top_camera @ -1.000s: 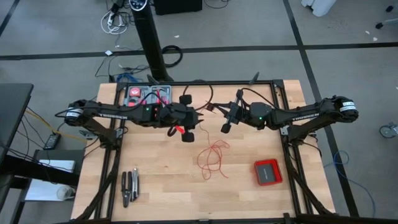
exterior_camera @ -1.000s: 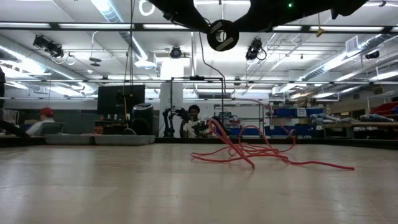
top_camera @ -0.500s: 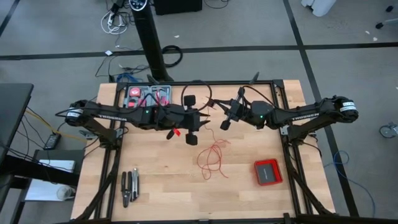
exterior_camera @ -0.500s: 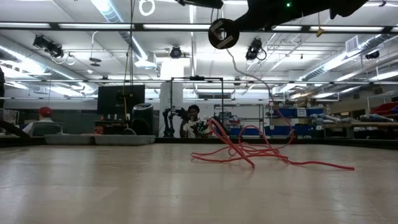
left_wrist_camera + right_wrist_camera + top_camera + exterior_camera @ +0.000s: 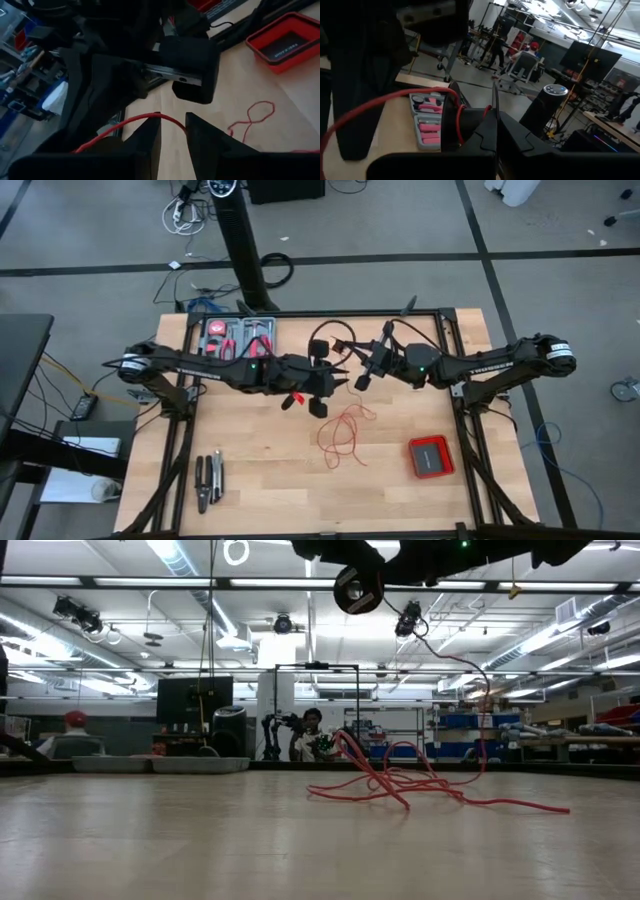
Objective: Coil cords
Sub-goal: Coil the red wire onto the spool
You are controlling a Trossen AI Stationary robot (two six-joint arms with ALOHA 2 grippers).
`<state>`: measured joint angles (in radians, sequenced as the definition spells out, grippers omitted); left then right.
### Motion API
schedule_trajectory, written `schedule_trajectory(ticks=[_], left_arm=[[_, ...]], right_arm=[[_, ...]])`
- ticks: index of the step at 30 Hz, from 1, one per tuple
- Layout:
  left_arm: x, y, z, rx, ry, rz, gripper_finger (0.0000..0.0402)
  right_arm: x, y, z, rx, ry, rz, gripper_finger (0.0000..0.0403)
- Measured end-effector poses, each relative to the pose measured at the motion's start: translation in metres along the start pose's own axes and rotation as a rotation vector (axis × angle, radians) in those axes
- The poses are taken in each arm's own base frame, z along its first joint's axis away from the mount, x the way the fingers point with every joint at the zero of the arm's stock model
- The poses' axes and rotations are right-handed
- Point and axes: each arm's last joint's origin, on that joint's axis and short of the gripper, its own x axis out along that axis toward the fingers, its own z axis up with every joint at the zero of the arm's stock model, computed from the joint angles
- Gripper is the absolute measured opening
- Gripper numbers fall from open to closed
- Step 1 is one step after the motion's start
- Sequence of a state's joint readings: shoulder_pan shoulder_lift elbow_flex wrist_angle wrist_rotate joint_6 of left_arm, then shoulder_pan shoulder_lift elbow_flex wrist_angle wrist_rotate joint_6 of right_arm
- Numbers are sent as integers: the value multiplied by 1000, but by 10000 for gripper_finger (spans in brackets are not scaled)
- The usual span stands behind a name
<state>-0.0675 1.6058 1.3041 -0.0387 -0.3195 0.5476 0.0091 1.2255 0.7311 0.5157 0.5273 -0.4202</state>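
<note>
While both arms hang over the far half of the wooden table point(image 5: 260, 490), the left gripper point(image 5: 318, 388) sits just beside the right gripper point(image 5: 360, 376), its fingers point(image 5: 150, 137) parted around a strand of the red wire point(image 5: 340, 432). The right gripper is clenched shut on the same wire. Most of the wire lies in loose loops on the table below them, well apart from the red box point(image 5: 431, 457)
</note>
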Motion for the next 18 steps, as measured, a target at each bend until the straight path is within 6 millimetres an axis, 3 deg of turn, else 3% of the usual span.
schedule_trajectory(ticks=[9, 18], left_arm=[[14, -4, -13, 9, 43, -53, 90], [10, -4, -11, 11, 63, -18, 90]], right_arm=[[-1, 0, 1, 1, -4, -23, 1], [-1, -1, 0, -31, 17, -49, 1]])
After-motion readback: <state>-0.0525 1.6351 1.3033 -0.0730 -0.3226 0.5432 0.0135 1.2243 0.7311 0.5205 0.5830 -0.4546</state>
